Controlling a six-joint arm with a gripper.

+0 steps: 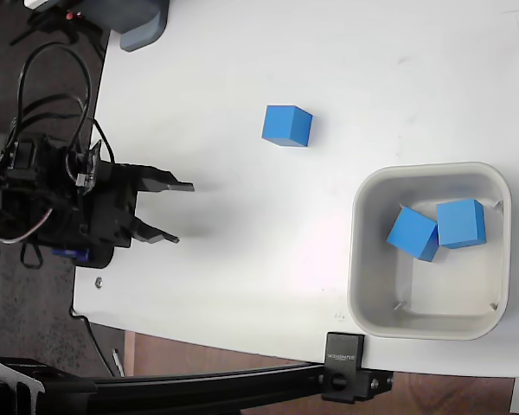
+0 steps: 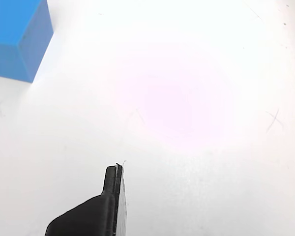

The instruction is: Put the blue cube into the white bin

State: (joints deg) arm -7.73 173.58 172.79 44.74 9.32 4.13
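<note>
Two cubes already lie in the white bin (image 1: 360, 259), lower right of fixed view. Remaining blue cube (image 1: 286, 125) sits upper centre on table, well apart. Gripper (image 1: 182, 212) at left, fingers apart, empty, presumably readied for approach.

One blue cube lying loose, two sitting in the tub

The small matte bright-blue cube (image 1: 286, 126) (image 2: 17, 37) is resting flat on the table, up and to the left of the off-white square plastic tub (image 1: 363, 259) with rounded corners and thick rim in the fixed view, well apart from it. Inside that tub, two look-alike blue cubes (image 1: 413, 233) (image 1: 461, 223) are sitting touching each other near its upper wall, the left one turned askew.
</note>
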